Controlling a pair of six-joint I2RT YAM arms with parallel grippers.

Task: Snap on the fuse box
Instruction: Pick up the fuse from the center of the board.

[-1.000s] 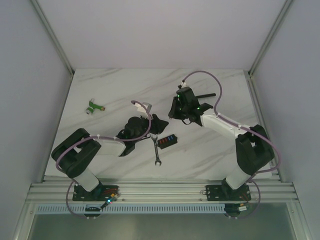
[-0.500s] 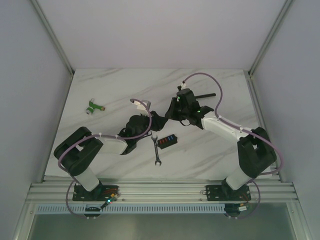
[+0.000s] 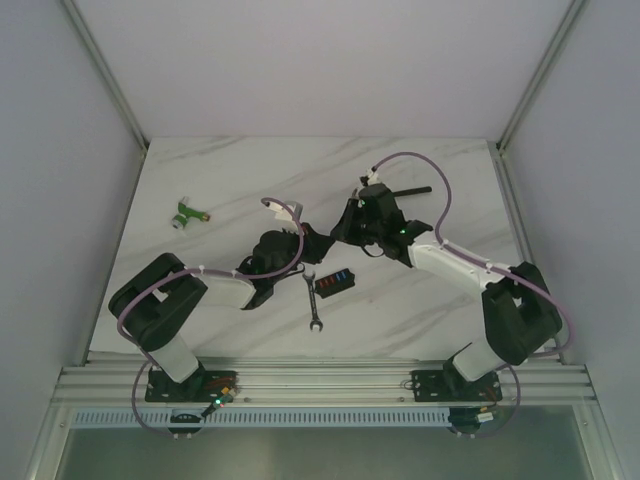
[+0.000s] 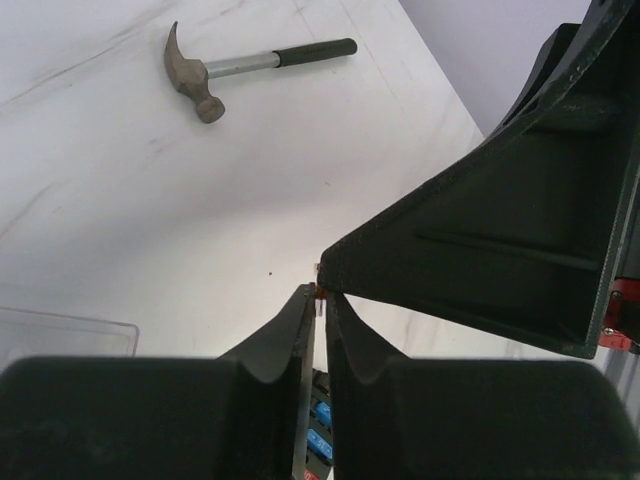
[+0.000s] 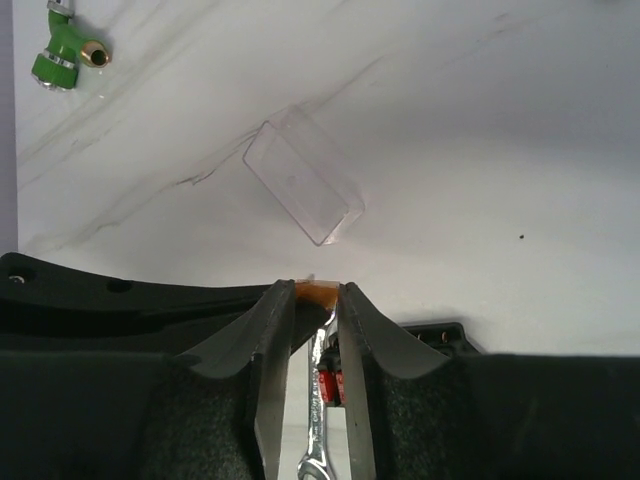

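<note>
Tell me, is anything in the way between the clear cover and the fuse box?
Nothing visible lies on the table between the cover and the fuse box. But the left gripper and right gripper meet above that gap, both pinching a tiny orange piece.

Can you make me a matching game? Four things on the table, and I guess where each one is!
Things:
1. black rectangular plastic fuse box
2. green-and-white plastic connector
3. steel-headed hammer with black grip
4. clear rectangular plastic cover

Places:
A. alone at the left of the white marble table
B. partly hidden behind the right arm
C. just right of the silver metal wrench
D. on bare marble, not snapped on yet

Pairs: 1-C, 2-A, 3-B, 4-D
</note>
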